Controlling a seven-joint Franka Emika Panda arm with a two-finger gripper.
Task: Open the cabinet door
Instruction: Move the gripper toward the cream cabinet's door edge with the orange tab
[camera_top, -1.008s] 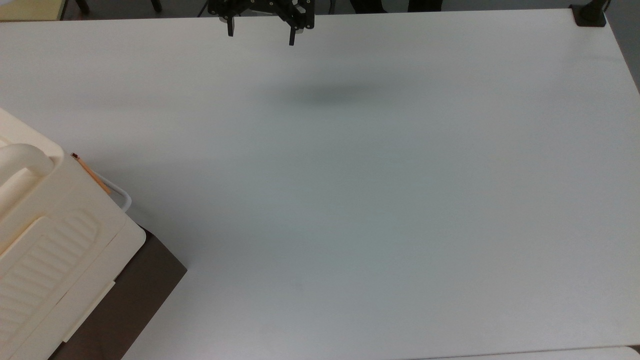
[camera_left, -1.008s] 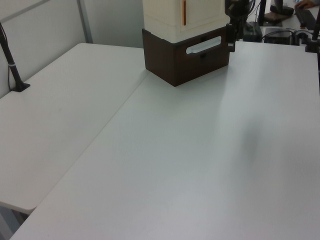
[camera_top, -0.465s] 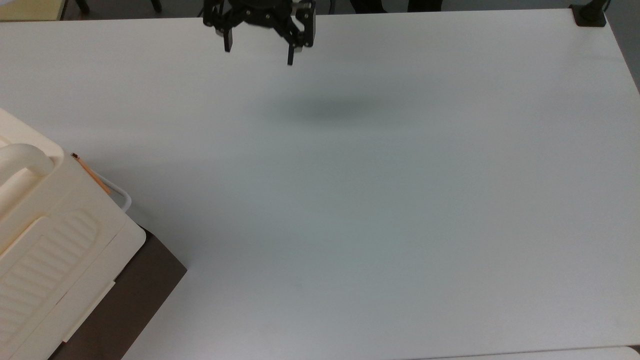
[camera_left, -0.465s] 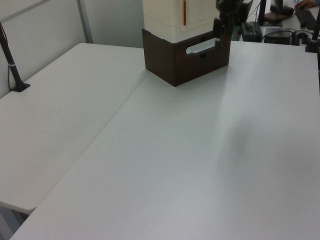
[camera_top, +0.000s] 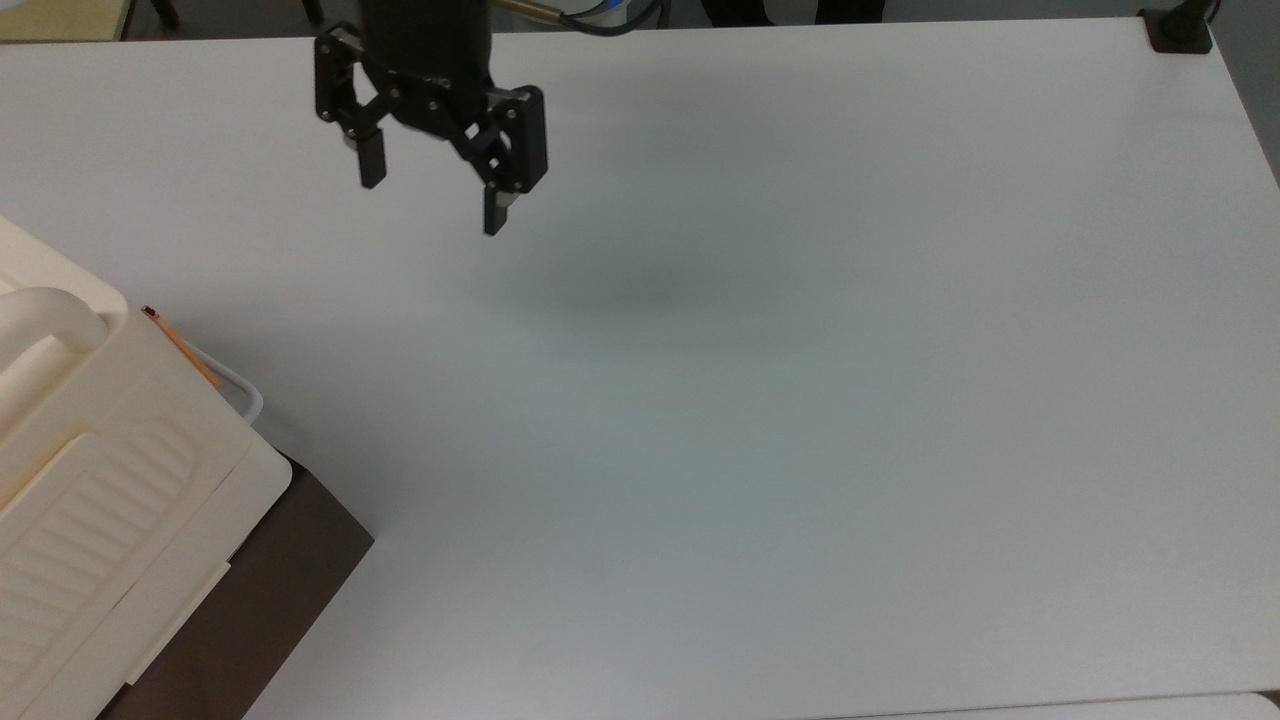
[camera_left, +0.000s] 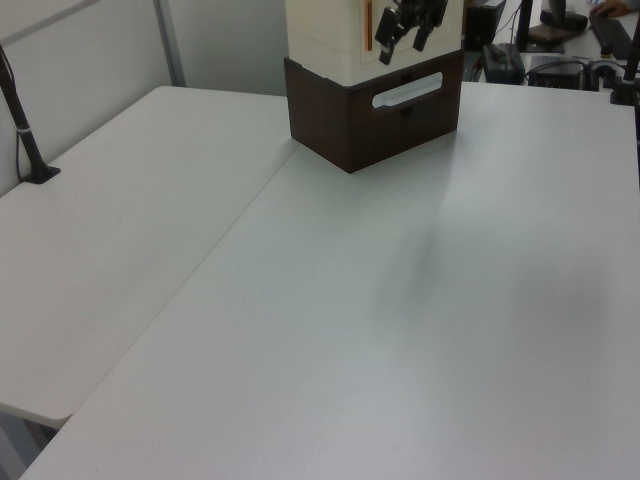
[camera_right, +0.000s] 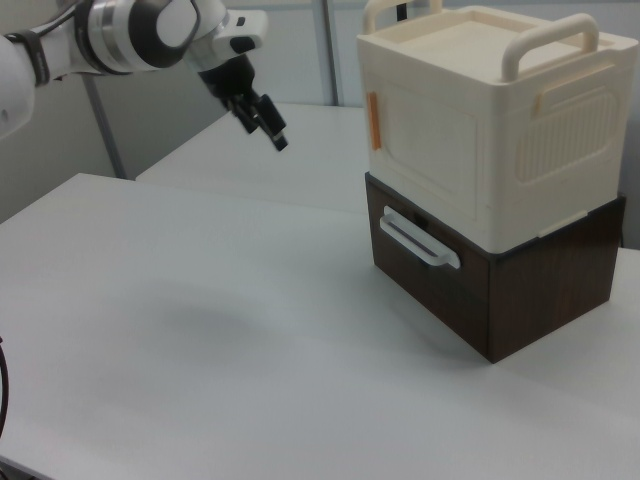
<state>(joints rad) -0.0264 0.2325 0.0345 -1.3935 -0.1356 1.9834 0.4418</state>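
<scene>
The cabinet (camera_top: 100, 480) is a cream box with rounded handles and a ribbed side panel, standing at the top view's lower left. Its cabinet door (camera_right: 430, 150) is the front face in the right view and lies flat against the box. A tan-orange edge (camera_top: 182, 347) runs along the door's side. My black gripper (camera_top: 432, 200) hangs open in the air above the table, up and to the right of the cabinet in the top view, with nothing between its fingers. The right view has the gripper (camera_right: 265, 133) left of the cabinet, well apart from it. In the left view the gripper (camera_left: 400, 45) overlaps the cabinet's front.
The cabinet rests on a dark brown drawer unit (camera_right: 500, 300) with a white bar handle (camera_right: 420, 243). A black clamp post (camera_top: 1180, 30) sits at the top view's upper right corner of the white table (camera_top: 750, 450). A second table (camera_left: 110, 250) adjoins it in the left view.
The gripper has come away from the table's far edge, moving down and to the top view's left, closer to the cabinet. It stayed open. The cabinet has not moved.
</scene>
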